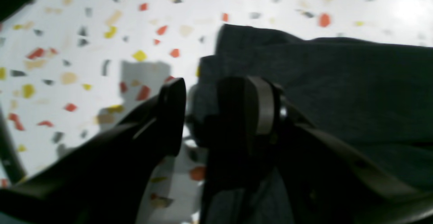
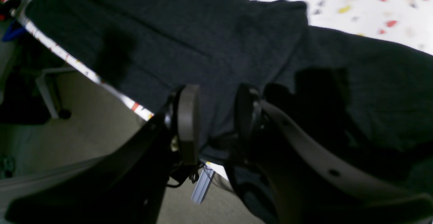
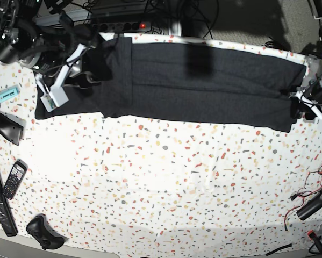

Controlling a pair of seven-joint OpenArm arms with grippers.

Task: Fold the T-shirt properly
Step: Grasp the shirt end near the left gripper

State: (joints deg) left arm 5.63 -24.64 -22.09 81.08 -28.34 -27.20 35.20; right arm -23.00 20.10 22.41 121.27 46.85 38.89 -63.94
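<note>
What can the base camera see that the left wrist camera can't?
Only the base view shows the whole long folded strip of the large black cloth T-shirt, a black phone with buttons, a turquoise marker pen and both arms. Only the left wrist view shows the left gripper up close, jaws apart at the shirt's corner. Both show the dark shirt on the white speckled table.

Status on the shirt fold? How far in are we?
Done: the T-shirt lies as a long narrow band along the table's far edge, so the lengthwise folds look made. In hand: the right gripper and left gripper sit at opposite ends of the band, jaws apart over the cloth, nothing lifted. Left: folding the band across into a compact stack.
</note>
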